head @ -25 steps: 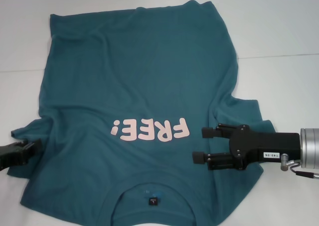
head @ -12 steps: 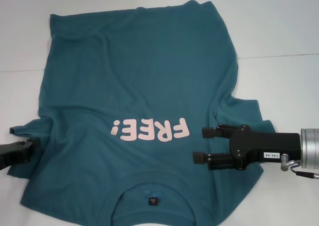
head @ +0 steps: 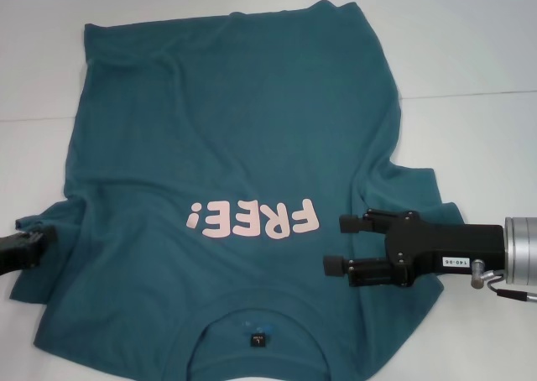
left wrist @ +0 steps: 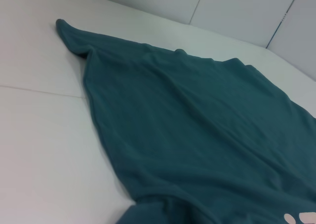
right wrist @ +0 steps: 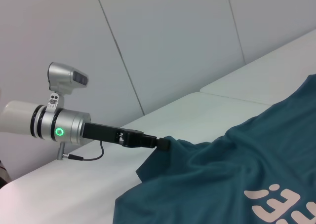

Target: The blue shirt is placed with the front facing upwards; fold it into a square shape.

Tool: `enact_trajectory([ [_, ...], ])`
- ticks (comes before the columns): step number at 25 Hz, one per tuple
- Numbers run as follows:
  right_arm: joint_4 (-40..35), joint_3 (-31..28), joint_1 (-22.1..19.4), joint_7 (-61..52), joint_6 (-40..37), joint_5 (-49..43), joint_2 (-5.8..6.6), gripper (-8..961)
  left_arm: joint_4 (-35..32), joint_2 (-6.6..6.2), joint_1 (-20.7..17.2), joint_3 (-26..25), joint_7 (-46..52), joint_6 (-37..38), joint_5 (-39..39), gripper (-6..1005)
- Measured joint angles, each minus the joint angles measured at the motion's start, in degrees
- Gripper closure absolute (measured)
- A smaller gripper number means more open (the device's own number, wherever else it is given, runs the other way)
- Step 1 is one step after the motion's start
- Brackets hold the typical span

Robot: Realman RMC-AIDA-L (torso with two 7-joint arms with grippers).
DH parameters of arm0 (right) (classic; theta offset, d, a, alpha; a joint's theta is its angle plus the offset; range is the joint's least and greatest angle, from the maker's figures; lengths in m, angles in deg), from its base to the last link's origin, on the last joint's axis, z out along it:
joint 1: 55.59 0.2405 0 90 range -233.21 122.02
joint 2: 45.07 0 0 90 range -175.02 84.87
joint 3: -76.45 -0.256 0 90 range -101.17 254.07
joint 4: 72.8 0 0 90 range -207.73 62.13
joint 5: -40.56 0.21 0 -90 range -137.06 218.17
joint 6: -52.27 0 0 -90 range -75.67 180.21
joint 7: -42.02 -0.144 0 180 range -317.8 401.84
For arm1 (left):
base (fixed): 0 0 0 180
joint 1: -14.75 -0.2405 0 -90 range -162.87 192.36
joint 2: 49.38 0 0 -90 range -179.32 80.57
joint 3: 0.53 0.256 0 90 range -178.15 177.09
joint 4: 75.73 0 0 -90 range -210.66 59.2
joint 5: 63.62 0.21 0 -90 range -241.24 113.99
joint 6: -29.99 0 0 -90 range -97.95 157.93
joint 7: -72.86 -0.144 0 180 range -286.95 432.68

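The blue shirt is lying front up on the white surface, spread almost fully out, with the collar and its small black label at the near edge and the hem at the far edge, so the pink lettering is reading upside down from here. The cloth is looking soft and light, rippling into loose wrinkles across the body, so it is likely going to sag and drag when lifted instead of holding any shape; taking it at an outer edge, at a sleeve or a shoulder seam, and pinching through both layers is probably the safest way to carry a fold over.

The left gripper is sitting at the near left, right at the tip of the left sleeve. In the right wrist view the left gripper seems to be pinching that sleeve tip, with the cloth pulling up toward it, though I cannot tell for certain how tightly its fingers are closed. The right gripper is hovering over the right sleeve near the armpit, its two fingers standing apart with a clear gap and nothing between them.

Compared with a second ago, the left gripper is drawing back toward the left edge of the surface, and the sleeve tip is going with it, stretching outward a little; the right gripper is staying where it was
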Motion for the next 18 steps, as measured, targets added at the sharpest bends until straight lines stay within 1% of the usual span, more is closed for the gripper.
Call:
enact_trajectory([
  [9, 0.0, -0.2, 0.0, 0.0, 0.0, 0.0, -0.04, 8, -1.8, -0.23, 0.3, 0.1, 1.3, -3.6, 0.3, 978],
  [14, 0.1, -0.3, 0.0, -0.1, 0.0, 0.0, -0.13, 8, -2.7, -1.06, 0.6, 0.3, 1.6, -5.6, 0.4, 977],
  [18, 0.3, -0.4, 0.0, -0.1, -0.2, 0.0, -0.19, 8, -3.6, -1.35, 0.8, 0.4, 1.6, -6.4, 0.6, 977],
])
